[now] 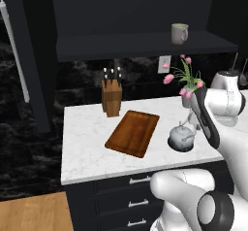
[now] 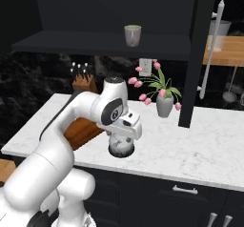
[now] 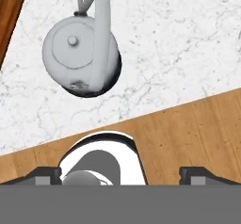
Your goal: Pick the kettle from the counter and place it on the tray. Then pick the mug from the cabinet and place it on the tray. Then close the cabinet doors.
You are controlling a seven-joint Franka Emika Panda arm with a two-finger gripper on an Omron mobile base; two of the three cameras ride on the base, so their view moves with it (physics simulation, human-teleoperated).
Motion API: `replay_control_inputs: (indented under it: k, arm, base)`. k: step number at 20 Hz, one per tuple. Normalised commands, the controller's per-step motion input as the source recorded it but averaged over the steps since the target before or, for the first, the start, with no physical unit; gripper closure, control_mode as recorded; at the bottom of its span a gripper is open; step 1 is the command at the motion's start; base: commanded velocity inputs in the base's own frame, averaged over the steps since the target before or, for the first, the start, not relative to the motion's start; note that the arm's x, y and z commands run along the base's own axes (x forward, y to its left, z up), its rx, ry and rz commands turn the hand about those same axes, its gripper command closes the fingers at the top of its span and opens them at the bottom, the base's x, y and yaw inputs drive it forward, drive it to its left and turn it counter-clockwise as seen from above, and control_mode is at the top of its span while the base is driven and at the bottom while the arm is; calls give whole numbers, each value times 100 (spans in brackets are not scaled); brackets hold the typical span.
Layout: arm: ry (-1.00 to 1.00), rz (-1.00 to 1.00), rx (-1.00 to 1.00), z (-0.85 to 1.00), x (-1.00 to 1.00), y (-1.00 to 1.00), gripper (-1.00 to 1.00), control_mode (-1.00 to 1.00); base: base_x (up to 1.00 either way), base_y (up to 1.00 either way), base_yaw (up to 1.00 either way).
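The silver-grey kettle [image 1: 181,138] stands on the white marble counter [image 1: 87,147], just right of the reddish-brown tray [image 1: 133,132]. My gripper [image 2: 122,138] hangs short of the kettle [image 2: 121,148], off to its front right. In the hand view the kettle [image 3: 80,53] lies at the upper left with its arched handle up, away from the open gripper [image 3: 121,173], whose fingertips [image 3: 44,173] stand wide apart with nothing between them. The pale mug [image 1: 178,33] sits on the shelf of the open black cabinet [image 1: 140,45]. Both cabinet doors [image 2: 195,54] are swung open.
A light-wood knife block [image 1: 112,96] stands behind the tray. A vase with pink flowers [image 2: 163,102] is at the back, right of the kettle. The counter's front edge and the wooden floor [image 3: 188,133] lie below the hand. Dark drawers [image 1: 138,203] sit under the counter.
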Motion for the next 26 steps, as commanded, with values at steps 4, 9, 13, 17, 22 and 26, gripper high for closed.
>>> replay_control_inputs:
  k: [4,9,13,17,22,26]
  arm:
    - [0,0,14,-26,0,-16,-100,-100]
    - [-1,0,13,-19,0,-15,-100,-100]
    - [0,0,14,-23,1,-10,-100,-100]
    - [0,0,10,-15,26,-2,-100,-100]
    - [0,0,0,-1,35,9,-100,-100]
    - [0,0,0,2,40,13,-100,-100]
  base:
    - [0,0,0]
    - [0,0,0]
    - [0,0,0]
    - [0,0,0]
    - [0,0,0]
    - [0,0,0]
